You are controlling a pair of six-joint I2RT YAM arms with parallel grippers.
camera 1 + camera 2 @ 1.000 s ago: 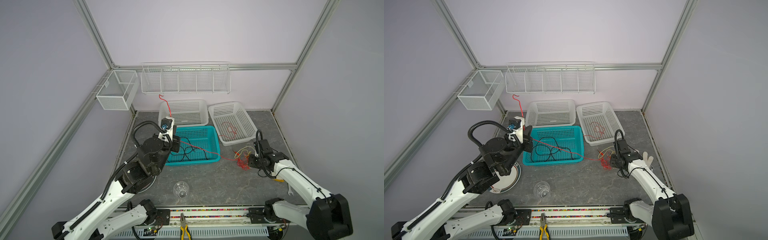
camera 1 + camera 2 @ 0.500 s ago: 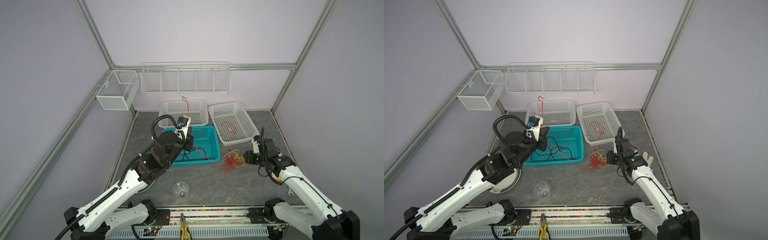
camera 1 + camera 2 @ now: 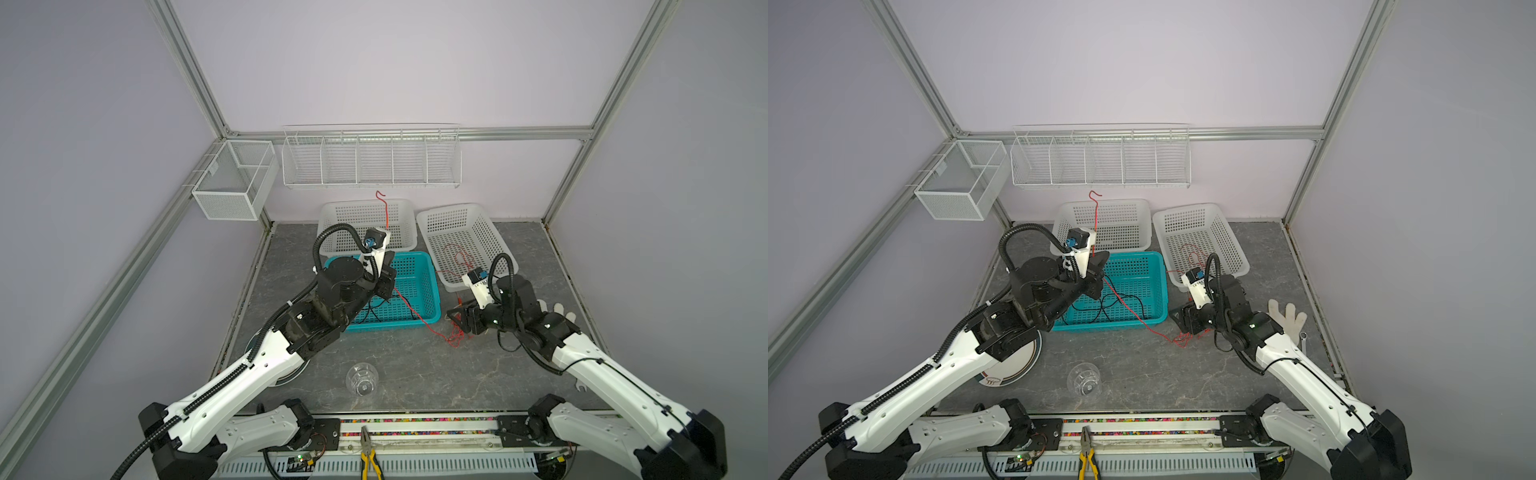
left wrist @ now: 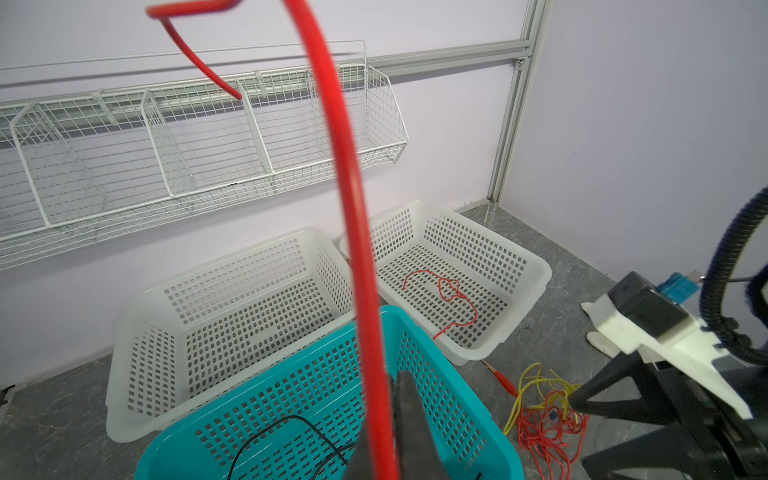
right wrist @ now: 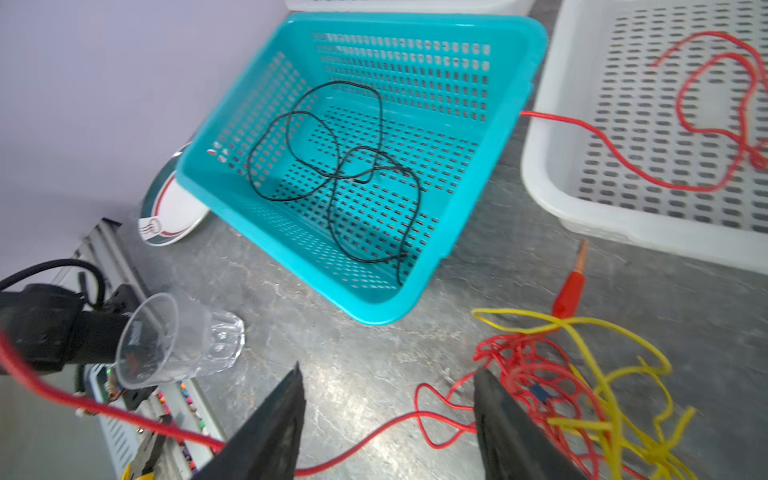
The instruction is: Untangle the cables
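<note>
L gripper (image 3: pixel 385 272) is clamped shut on the red cable (image 3: pixel 409 309) in both top views, up above the teal basket (image 3: pixel 436 299). Cable's free end pokes straight up past the gripper w/ a hooked tip. The other way it slopes down over the basket's front rim to the red-and-yellow tangle (image 3: pixel 455 338) on the grey stone-look table (image 3: pixel 415 374). R gripper (image 3: pixel 456 318) sits low, just beside that tangle; I can't tell its opening from up here. Clear glass (image 3: pixel 1084 378) and plate (image 3: pixel 1021 365) are nearer the front, well apart from the tangle.

Left wrist view: L gripper (image 4: pixel 384 419) pinches the smooth, glossy red cable (image 4: pixel 353 199), which arcs up and curls back. Teal basket (image 4: pixel 291 386) is slotted plastic w/ a thin black cable (image 4: pixel 286 422) inside. A white basket (image 4: pixel 536 286), also slotted, holds a loose red cable (image 4: pixel 453 295) w/ a knot in it. Tangle (image 4: pixel 548 415) lies on the table by the R arm.

Right wrist view: R gripper (image 5: pixel 386 399) has its fingers wide apart, holding nothing. A strand of red cable (image 5: pixel 374 428) lies on the table between them. Tangle (image 5: pixel 561 374) is right by one finger. Black cable (image 5: pixel 345 166) loops on the teal basket's floor. Glass (image 5: pixel 178 340) stands upright.
</note>
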